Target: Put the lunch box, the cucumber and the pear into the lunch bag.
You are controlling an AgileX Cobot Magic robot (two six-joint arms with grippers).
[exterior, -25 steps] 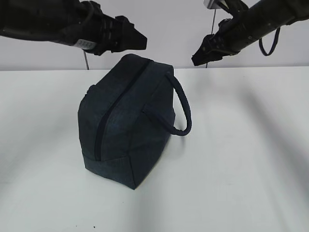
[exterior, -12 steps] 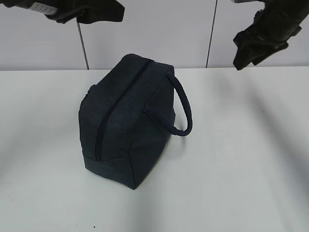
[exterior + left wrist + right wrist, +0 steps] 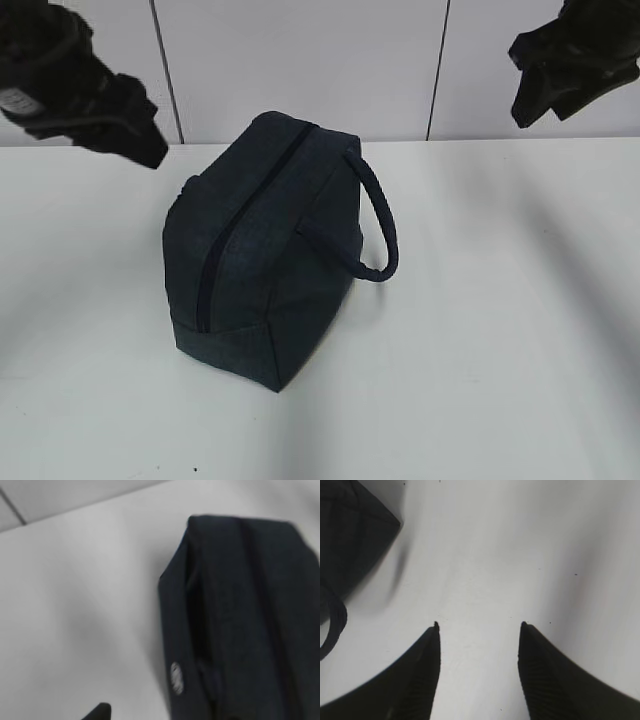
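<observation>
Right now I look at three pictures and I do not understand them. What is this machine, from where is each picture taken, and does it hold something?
This is a robot with two arms, each ending in a gripper with two fingers. The exterior view looks across a white table. On it stands the lunch bag, dark navy, zipper closed, one strap handle showing on its side. The left gripper and the right gripper hang above the table, touching nothing. The other two pictures come from cameras on the wrists. The left wrist view looks down on the bag, blurred. The right wrist view shows that gripper open and empty. No lunch box, cucumber or pear is visible.
</observation>
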